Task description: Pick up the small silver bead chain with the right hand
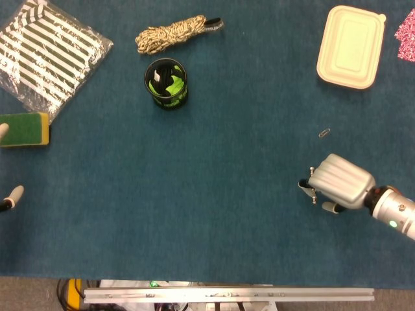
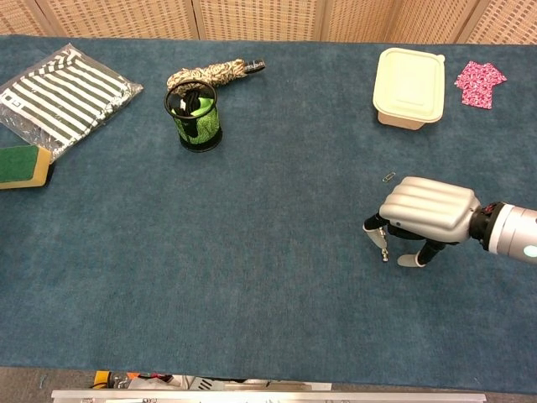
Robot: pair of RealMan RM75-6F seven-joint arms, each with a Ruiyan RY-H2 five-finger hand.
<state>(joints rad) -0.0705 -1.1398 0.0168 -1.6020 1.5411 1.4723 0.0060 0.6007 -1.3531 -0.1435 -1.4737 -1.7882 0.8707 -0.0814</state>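
Observation:
The small silver bead chain (image 1: 314, 196) (image 2: 384, 250) lies on the blue table cover, right of centre near the front. Only its two ends show clearly, because my right hand (image 1: 342, 182) (image 2: 428, 210) hangs over the rest, back upward. One fingertip (image 2: 370, 227) comes down just left of the chain and the thumb tip (image 2: 408, 261) sits to its right, so the chain lies between them on the cloth. Of my left hand (image 1: 10, 194) only two spread fingertips show at the left edge, holding nothing.
A paper clip (image 1: 323, 133) (image 2: 388, 178) lies just behind the right hand. A cream lidded box (image 1: 350, 45) and pink cloth (image 2: 480, 84) sit at the back right. A black mesh cup (image 1: 166, 84), a rope bundle (image 1: 172, 32), a striped bag (image 1: 45, 55) and a green sponge (image 1: 26, 129) occupy the left.

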